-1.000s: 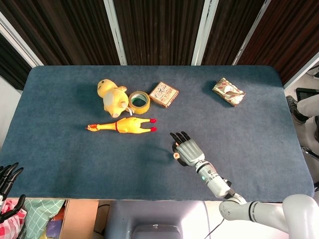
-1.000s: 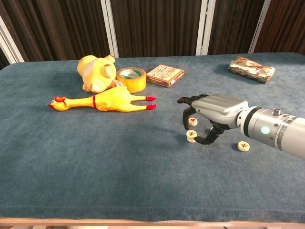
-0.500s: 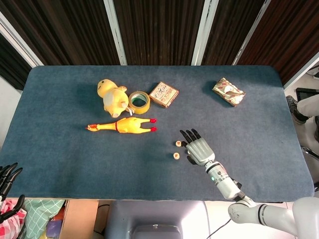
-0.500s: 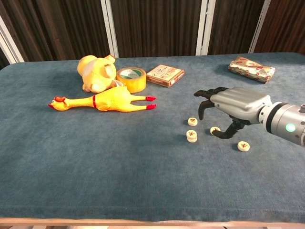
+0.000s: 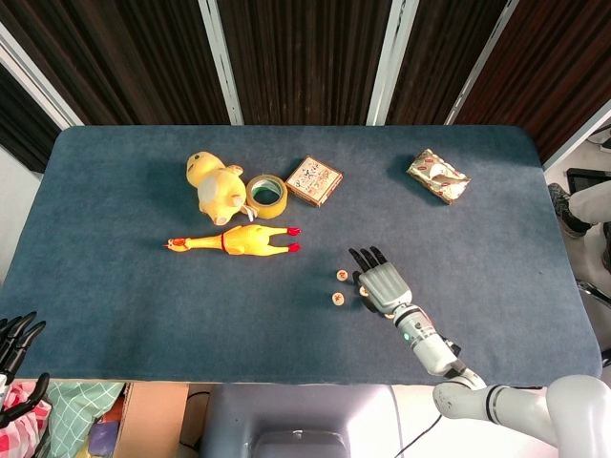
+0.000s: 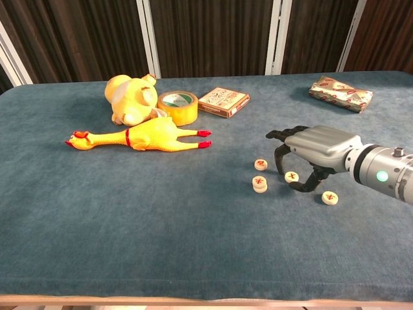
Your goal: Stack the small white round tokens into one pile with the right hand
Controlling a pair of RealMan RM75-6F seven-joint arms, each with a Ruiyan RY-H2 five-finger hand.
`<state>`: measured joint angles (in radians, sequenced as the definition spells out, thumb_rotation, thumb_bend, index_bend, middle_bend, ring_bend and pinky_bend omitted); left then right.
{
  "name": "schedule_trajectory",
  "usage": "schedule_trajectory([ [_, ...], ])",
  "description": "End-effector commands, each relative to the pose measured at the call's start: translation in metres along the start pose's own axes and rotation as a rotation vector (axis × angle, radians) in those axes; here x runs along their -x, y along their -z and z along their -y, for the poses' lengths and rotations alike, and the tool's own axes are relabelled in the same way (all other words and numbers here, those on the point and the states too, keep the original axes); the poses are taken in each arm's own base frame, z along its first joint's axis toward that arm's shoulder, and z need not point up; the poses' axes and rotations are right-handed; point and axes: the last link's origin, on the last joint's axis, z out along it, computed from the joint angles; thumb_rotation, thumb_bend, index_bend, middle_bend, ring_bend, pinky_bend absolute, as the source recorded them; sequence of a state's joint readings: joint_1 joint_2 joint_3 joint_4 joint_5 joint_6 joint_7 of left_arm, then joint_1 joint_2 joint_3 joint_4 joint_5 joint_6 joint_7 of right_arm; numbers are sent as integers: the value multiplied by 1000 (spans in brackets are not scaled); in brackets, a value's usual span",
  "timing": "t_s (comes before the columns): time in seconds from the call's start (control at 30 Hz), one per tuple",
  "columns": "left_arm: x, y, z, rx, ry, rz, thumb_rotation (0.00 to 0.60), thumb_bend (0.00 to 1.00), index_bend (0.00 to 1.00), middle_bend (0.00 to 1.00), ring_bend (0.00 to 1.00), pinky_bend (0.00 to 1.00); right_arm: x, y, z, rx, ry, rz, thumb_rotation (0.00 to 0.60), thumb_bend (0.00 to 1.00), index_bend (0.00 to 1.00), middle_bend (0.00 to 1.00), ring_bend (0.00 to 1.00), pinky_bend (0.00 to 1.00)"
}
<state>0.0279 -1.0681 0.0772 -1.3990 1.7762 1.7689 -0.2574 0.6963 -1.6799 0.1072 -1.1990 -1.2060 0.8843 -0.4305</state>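
Several small white round tokens with red marks lie on the blue table. One token (image 6: pixel 261 164) and a thicker-looking one (image 6: pixel 259 185) lie left of my right hand (image 6: pixel 312 150). That hand arches over a third token (image 6: pixel 292 176), which lies on the cloth between the fingers (image 6: pixel 279 157) and the thumb; I see no clear grip on it. A fourth token (image 6: pixel 330 197) lies to the hand's right. In the head view the right hand (image 5: pixel 382 283) hides the third and fourth tokens; two tokens (image 5: pixel 341 276) (image 5: pixel 336 300) show beside it. My left hand (image 5: pixel 13 336) hangs off the table's left corner, fingers spread, empty.
A rubber chicken (image 6: pixel 139 138), a yellow plush toy (image 6: pixel 129 98), a tape roll (image 6: pixel 178 106) and a flat patterned box (image 6: pixel 223 101) sit at the back left. A wrapped packet (image 6: pixel 341 93) lies at the back right. Bare cloth (image 6: pixel 161 219) stretches along the front.
My right hand moved right, away from the two left tokens, and is now over the third token. The tokens themselves have not shifted.
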Motion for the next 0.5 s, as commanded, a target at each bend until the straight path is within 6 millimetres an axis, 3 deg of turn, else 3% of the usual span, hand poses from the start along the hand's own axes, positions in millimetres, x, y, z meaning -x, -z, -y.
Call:
schedule_trajectory([
  [0.03,0,0,0,0,0,0,600,443,0,0,0,74,0,0,-1,5,4,1,600,480,563,0,0,0],
  [0.5,1,-1,0,-3,0,4,600,442,0,0,0,74,-2,-1,-3,19,-10,-10,600,480,634,6,0,0],
])
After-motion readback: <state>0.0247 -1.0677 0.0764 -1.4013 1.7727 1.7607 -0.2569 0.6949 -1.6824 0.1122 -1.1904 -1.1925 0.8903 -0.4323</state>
